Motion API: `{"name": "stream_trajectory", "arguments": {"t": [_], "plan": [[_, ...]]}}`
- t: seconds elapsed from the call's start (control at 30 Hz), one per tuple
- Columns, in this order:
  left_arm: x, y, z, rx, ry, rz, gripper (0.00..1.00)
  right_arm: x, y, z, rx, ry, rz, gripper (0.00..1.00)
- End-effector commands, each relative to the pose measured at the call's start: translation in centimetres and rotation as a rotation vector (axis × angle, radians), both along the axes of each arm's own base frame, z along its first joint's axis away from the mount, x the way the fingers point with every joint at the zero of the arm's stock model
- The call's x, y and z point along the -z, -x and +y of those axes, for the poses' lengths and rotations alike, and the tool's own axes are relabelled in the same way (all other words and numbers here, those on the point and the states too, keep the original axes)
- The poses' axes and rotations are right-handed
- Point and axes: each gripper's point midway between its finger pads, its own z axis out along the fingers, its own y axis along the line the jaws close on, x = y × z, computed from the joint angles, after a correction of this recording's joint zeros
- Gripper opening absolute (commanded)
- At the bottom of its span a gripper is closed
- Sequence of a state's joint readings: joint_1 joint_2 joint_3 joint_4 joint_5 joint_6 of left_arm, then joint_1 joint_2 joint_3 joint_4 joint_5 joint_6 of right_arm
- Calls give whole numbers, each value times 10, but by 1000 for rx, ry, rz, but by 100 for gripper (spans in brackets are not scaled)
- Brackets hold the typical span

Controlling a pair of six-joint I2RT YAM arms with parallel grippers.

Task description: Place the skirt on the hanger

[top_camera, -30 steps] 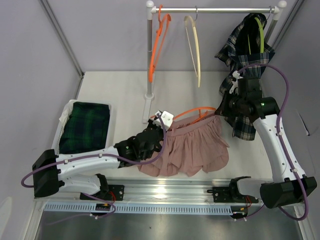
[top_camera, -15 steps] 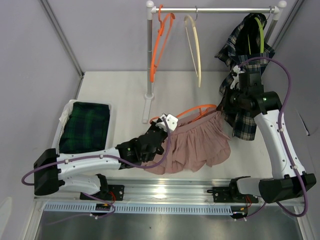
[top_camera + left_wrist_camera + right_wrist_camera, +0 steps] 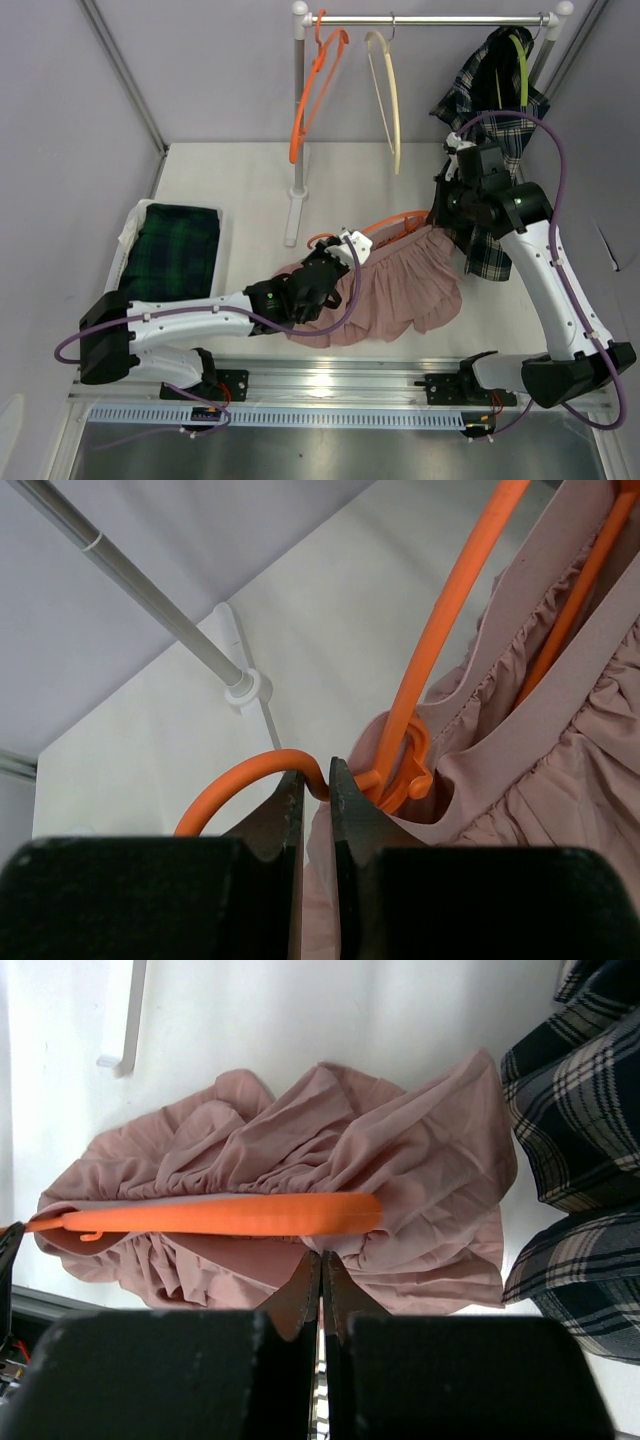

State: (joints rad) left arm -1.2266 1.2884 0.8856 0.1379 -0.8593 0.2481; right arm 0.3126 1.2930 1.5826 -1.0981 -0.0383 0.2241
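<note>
From above, the pink skirt (image 3: 395,290) is held up over the bench (image 3: 230,180), between the two arms. An orange hanger (image 3: 392,219) runs along its far edge. The left tool (image 3: 345,248) sits at the hanger's left end and the right tool (image 3: 443,203) at the skirt's far right corner.

In the left wrist view, the left tool (image 3: 317,772) is closed narrowly on the hanger's (image 3: 440,650) hook, with the skirt (image 3: 570,780) to the right.

In the right wrist view, the right tool (image 3: 321,1257) is fully closed. Its tips touch the skirt (image 3: 420,1190) just under the hanger (image 3: 230,1214), but whether they pinch any cloth cannot be told. A plaid garment (image 3: 580,1110) hangs at right.
</note>
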Motion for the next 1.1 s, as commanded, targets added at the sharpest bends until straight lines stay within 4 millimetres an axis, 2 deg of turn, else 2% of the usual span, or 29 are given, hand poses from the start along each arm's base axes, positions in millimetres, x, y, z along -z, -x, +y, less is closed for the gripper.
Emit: {"name": "stream_trajectory", "arguments": {"t": [0.0,0.17,0.4,0.5,0.6,0.73,0.87,1.07], "plan": [[30,4,13,35,-254,41,0,-31,-12,-1,28,35,-132,0],[33,9,2,105,-226,71,0,-26,-7,7,5,44,-124,0],[35,13,2,143,-214,87,0,-14,-7,-5,29,59,-106,0],[33,8,8,91,-210,81,0,-14,-7,-6,32,52,-105,0],[21,-2,22,3,-163,78,0,-2,-6,-11,44,65,-80,0],[9,-3,35,-26,-91,79,0,9,-8,-21,69,50,-69,0],[11,-2,43,-42,-87,88,0,21,-11,-31,98,41,-49,0],[19,1,47,-41,-100,95,0,27,-18,-33,106,13,-45,0]]}}
